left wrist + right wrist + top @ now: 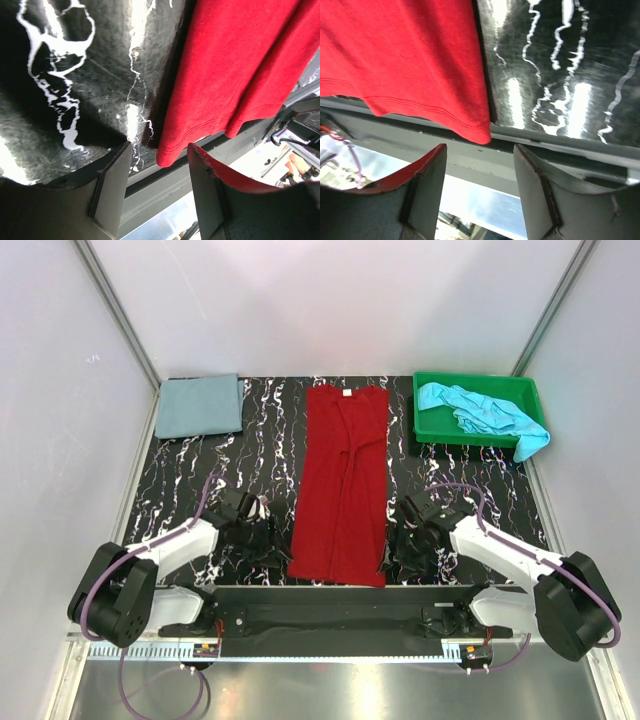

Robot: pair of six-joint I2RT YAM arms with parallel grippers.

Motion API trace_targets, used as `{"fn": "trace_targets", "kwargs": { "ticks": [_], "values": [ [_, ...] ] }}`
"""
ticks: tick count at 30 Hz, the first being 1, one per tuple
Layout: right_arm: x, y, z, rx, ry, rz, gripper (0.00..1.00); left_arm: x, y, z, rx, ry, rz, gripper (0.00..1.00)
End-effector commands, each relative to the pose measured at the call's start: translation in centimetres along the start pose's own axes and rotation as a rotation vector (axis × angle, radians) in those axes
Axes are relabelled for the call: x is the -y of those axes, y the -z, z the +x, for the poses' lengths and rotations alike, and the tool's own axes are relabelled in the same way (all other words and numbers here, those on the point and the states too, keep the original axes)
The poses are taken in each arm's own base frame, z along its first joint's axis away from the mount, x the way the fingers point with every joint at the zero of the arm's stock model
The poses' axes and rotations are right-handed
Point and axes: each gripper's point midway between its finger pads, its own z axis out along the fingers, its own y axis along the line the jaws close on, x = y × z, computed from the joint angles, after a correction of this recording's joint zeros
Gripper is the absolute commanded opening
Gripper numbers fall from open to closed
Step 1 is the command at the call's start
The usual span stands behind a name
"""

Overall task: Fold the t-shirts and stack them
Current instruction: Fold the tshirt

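The deep red t-shirt (342,480) lies in a long narrow strip down the middle of the black marbled table, collar at the far end, hem at the near edge. My left gripper (268,538) is open at the hem's left corner (172,150), which sits just ahead of the jaws. My right gripper (400,540) is open at the hem's right corner (475,131). The grey-blue t-shirt (200,405) lies folded at the far left. The turquoise t-shirt (480,412) is crumpled in the green tray (432,425) and hangs over its right edge.
White walls enclose the table on three sides. A dark metal rail (340,600) runs along the near edge between the arm bases, just below the red hem; it also shows in both wrist views.
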Motion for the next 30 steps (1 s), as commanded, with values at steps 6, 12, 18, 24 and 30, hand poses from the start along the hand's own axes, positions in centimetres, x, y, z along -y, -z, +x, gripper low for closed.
{"fn": "trace_targets", "kwargs": {
  "ticks": [6,12,18,24,30],
  "values": [
    [-1.2,-1.5,-0.7,0.019,-0.028,-0.076,0.59,0.5,-1.3,0.4,-0.026,-0.032,0.032,0.55],
    [-0.8,-2.6,-0.4,-0.022,-0.046,-0.057,0.56,-0.2,-2.3,1.2,-0.053,-0.012,-0.002,0.5],
    [0.0,-3.5,0.3,-0.056,-0.074,-0.044,0.55,-1.3,-2.2,2.0,-0.035,0.021,-0.024,0.49],
    [0.0,-4.3,0.8,-0.084,-0.087,-0.068,0.46,-1.3,-2.3,2.6,-0.051,0.023,-0.018,0.41],
    [0.8,-3.7,1.8,-0.071,-0.159,-0.07,0.0,-0.6,-2.5,3.8,-0.047,0.026,-0.022,0.0]
  ]
}}
